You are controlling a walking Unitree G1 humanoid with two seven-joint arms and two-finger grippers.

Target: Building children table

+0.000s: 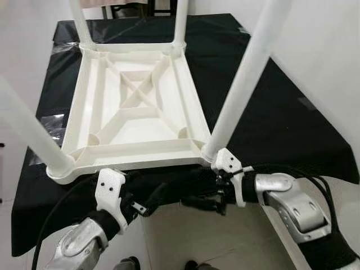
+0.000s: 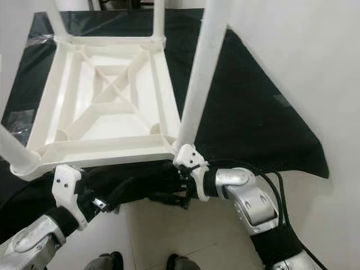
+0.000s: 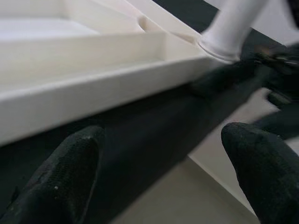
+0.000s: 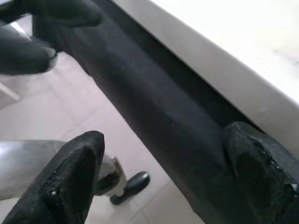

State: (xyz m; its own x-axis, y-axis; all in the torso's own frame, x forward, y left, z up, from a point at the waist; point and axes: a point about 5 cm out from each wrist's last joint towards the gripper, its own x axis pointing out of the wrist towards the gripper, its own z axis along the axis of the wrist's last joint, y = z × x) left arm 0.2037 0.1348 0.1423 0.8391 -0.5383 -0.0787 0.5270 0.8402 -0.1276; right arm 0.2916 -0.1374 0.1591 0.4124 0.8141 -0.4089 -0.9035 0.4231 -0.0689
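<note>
A white plastic children's table (image 1: 135,107) lies upside down on a black-covered worktop (image 1: 281,112), its ribbed underside facing up. Legs stand in its corners: near right leg (image 1: 242,79), near left leg (image 1: 28,132) and two far ones (image 1: 79,22). Both grippers hang just below the near rim, in front of the draped cloth. My left gripper (image 3: 163,172) is open, pointing along the white rim (image 3: 93,93) toward the near right leg (image 3: 229,28). My right gripper (image 4: 163,172) is open too, facing the cloth edge (image 4: 154,107), nothing between its fingers (image 4: 70,177).
The black cloth hangs over the worktop's near edge. Pale floor tiles (image 1: 197,236) and my feet (image 1: 129,263) lie below. A white wall (image 1: 326,50) runs along the right. A dark chair frame (image 1: 129,8) stands behind the worktop.
</note>
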